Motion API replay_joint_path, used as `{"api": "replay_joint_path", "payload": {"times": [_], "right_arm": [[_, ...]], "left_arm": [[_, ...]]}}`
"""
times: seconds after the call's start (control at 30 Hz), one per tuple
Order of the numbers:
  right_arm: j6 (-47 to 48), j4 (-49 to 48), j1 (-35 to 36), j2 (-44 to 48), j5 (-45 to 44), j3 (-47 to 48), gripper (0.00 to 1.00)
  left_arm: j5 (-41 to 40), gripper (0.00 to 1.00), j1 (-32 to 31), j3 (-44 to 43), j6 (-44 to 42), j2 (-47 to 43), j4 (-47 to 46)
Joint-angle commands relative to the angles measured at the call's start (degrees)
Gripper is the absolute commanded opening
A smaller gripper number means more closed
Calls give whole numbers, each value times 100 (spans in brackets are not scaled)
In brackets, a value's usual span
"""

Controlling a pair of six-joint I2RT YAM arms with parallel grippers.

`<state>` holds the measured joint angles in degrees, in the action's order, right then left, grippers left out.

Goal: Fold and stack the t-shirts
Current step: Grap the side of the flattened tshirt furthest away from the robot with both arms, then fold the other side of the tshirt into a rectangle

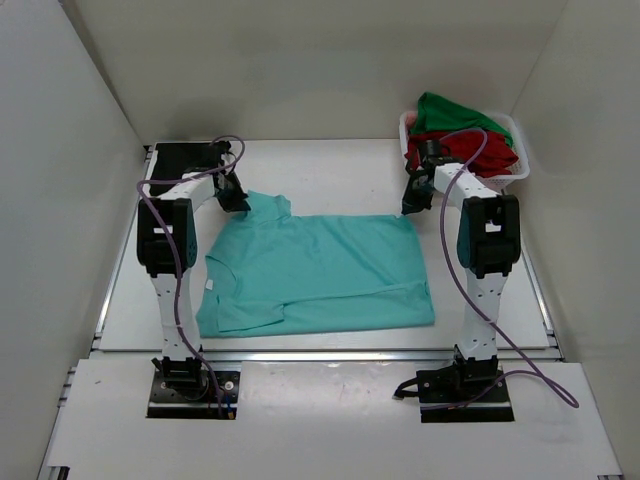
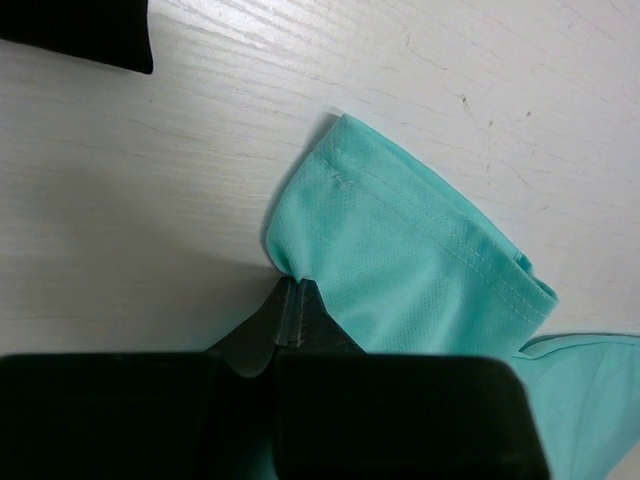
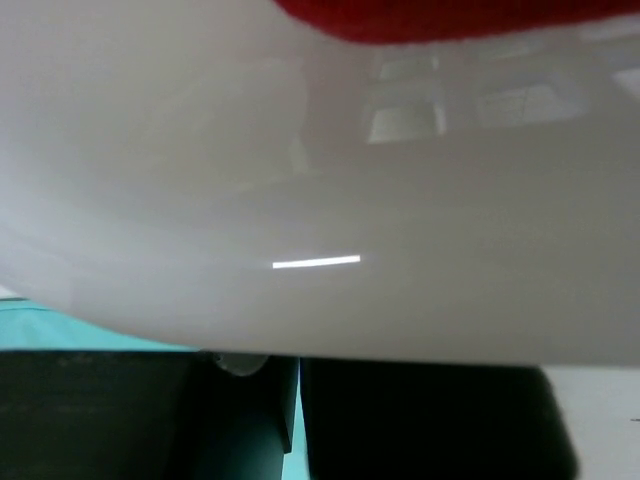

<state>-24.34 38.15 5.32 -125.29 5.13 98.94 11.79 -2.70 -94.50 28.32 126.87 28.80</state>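
The teal t-shirt (image 1: 320, 270) lies flat on the table (image 1: 330, 160), and the left wrist view shows up close the left gripper (image 2: 290, 297) pinching its far corner tight. The right gripper (image 1: 412, 204) sits at the other far corner, but its own view is too blurry to tell if it grips, so one side could slip and the fold go crooked.

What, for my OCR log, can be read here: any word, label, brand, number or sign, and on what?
No text can be read in these views.
Small white neck label on the teal t-shirt: too small to read.
No print shows anywhere else.
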Motion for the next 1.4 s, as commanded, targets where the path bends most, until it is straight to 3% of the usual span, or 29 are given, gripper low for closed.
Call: {"api": "replay_joint_path", "payload": {"times": [0.0, 0.47, 0.93, 1.37], "right_arm": [[184, -132, -84, 479, -73, 82, 0], [167, -607, -181, 1929, 111, -1340, 0], [271, -686, -312, 4047, 288, -3757, 0], [280, -519, -392, 5093, 190, -4892, 0]], "left_arm": [[69, 0, 24, -165, 51, -610, 126], [130, 0, 182, 660, 51, -1629, 117], [69, 0, 252, 3269, 7, -4020, 266], [-62, 0, 138, 4519, 51, -5487, 697]]}}
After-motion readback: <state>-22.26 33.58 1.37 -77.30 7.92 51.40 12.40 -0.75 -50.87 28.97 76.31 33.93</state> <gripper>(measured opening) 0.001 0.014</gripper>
